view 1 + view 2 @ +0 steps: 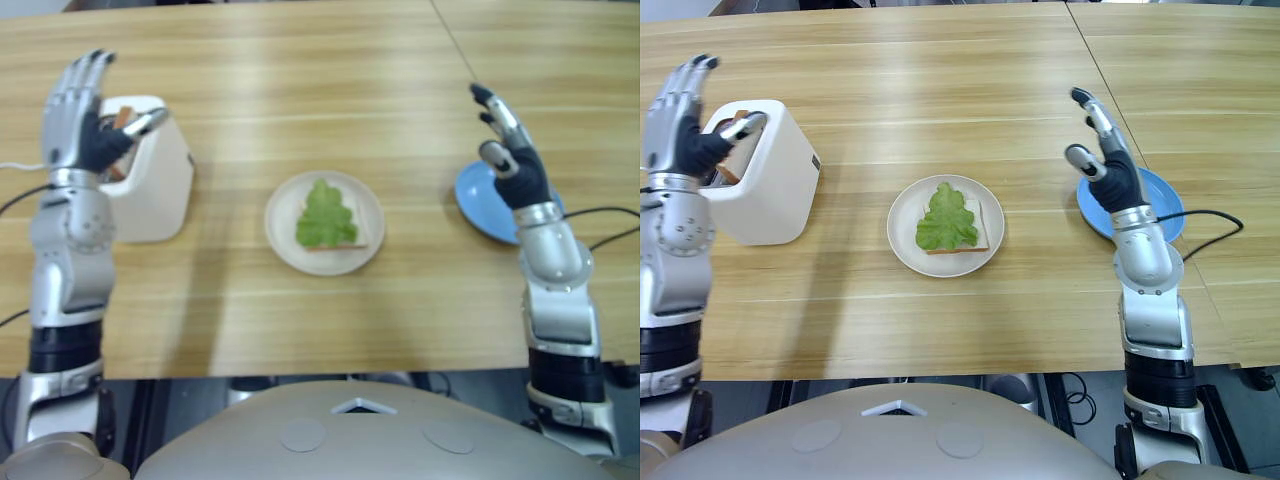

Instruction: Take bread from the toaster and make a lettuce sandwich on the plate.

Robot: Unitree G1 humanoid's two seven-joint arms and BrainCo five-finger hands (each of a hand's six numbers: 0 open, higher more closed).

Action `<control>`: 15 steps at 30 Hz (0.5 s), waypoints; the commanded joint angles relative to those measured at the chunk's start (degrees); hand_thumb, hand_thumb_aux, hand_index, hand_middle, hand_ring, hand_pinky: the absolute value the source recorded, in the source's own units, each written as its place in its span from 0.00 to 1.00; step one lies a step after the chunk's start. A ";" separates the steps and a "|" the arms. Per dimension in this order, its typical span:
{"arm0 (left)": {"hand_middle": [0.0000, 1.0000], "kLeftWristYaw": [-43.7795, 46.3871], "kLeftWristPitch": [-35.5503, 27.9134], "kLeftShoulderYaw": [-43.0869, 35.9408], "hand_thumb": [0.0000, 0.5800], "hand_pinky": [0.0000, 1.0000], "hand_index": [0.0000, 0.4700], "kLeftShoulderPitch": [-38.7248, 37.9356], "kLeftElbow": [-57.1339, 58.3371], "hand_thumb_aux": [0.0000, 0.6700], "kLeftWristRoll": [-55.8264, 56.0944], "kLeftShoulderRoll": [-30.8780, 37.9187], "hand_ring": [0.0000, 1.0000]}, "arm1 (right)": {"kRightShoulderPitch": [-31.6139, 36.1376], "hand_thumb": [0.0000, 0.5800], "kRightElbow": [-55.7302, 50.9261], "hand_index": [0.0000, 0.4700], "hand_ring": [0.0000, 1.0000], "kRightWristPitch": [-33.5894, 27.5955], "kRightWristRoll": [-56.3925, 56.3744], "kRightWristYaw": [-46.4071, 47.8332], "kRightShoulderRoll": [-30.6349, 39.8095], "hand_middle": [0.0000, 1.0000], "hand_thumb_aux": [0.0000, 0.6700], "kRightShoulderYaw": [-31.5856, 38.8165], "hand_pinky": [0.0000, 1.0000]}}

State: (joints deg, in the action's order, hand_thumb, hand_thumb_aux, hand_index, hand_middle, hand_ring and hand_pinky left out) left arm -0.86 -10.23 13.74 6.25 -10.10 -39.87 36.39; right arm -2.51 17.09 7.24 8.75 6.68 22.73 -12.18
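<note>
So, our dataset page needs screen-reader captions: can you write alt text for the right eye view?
A green lettuce leaf lies on a bread slice on a round white plate at the centre of a wooden table. The robot's left hand is open by a white toaster at left; its right hand is open by a blue plate at right.

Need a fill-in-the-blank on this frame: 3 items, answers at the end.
1. On the white plate, the lettuce lies on top of a slice of ____.
2. The toaster stands on the robot's ____ side of the white plate.
3. The dish behind the raised right hand is coloured ____.
Missing words: bread; left; blue.
</note>
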 commanded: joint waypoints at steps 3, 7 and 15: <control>0.00 1.93 -4.81 -2.43 0.00 0.00 0.00 0.06 8.28 0.00 -2.50 2.26 0.00 | -0.55 0.00 -2.13 0.00 0.00 2.10 1.36 -2.43 -0.03 0.00 0.00 -1.80 0.00; 0.00 3.02 -6.19 -5.18 0.00 0.00 0.00 1.13 13.26 0.00 -2.05 1.80 0.00 | -0.50 0.00 -2.88 0.00 0.00 2.80 2.64 -2.92 0.62 0.00 0.00 -1.58 0.00; 0.00 2.73 -5.74 -7.82 0.00 0.00 0.00 1.39 15.61 0.00 -0.52 1.62 0.00 | -0.63 0.00 -3.71 0.00 0.00 3.38 4.00 -3.32 0.90 0.00 0.00 -1.40 0.00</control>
State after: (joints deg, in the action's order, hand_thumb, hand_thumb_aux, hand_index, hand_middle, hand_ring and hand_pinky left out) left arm 1.39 -15.99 6.44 7.63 4.98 -41.19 37.99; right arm -2.82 14.26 10.58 11.99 3.42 23.26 -13.56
